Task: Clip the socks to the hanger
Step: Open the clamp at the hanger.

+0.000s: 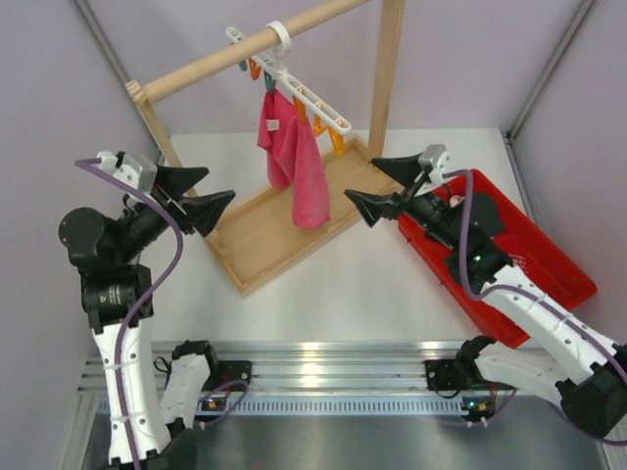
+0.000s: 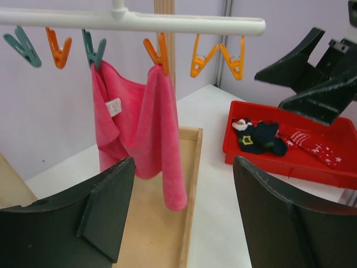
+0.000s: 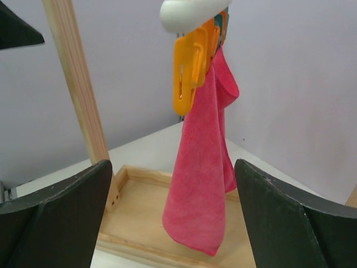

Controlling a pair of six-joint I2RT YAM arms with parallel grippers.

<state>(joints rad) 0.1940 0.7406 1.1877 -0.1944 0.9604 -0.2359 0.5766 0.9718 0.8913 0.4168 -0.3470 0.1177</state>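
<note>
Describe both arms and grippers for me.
The left arm and right arm match: white links, black joints. The left gripper and right gripper have broad black wedge-shaped fingers. A purple cable loops along each arm.

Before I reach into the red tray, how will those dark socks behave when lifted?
The socks lie crumpled in a soft heap in the red tray, so they will probably hang limp and fold. They look small and thin, so likely light. A red patterned fabric lies against them and might drag along.
</note>
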